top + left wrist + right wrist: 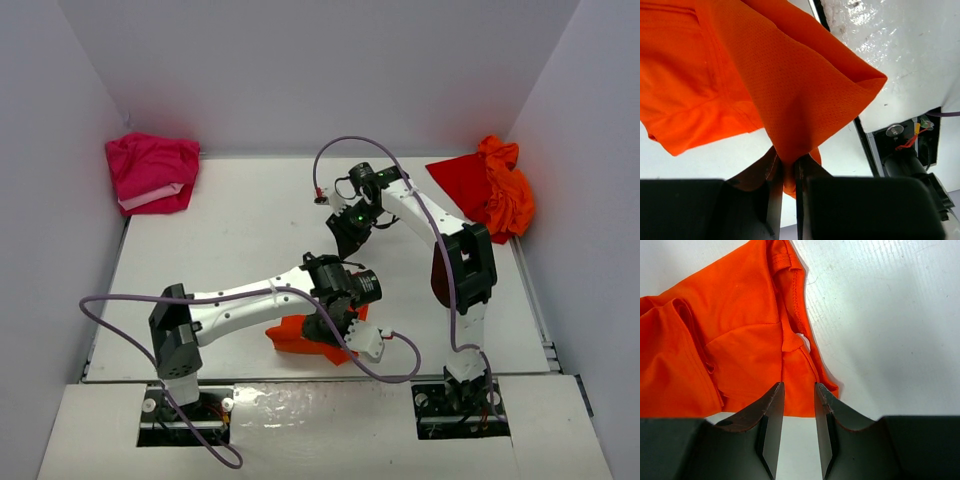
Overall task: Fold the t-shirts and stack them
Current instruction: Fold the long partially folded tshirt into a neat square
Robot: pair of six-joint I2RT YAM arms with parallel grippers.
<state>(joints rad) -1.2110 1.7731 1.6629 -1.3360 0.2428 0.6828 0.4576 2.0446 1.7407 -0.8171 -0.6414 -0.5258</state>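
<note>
An orange t-shirt point(296, 336) lies bunched at the table's front edge. My left gripper point(332, 324) is shut on a fold of it; in the left wrist view the cloth point(790, 75) runs down between the closed fingers of the gripper point(788, 167). My right gripper point(348, 238) hovers over the middle of the table, open and empty. In the right wrist view its fingers point(799, 390) stand apart over the edge of orange cloth point(740, 350). A folded pink t-shirt point(150, 172) lies at the back left.
A heap of red and orange shirts point(492, 186) lies at the back right against the wall. White walls close in the table point(230, 240) on three sides. The left arm's purple cable loops over the front edge, near its base mount point(910, 150).
</note>
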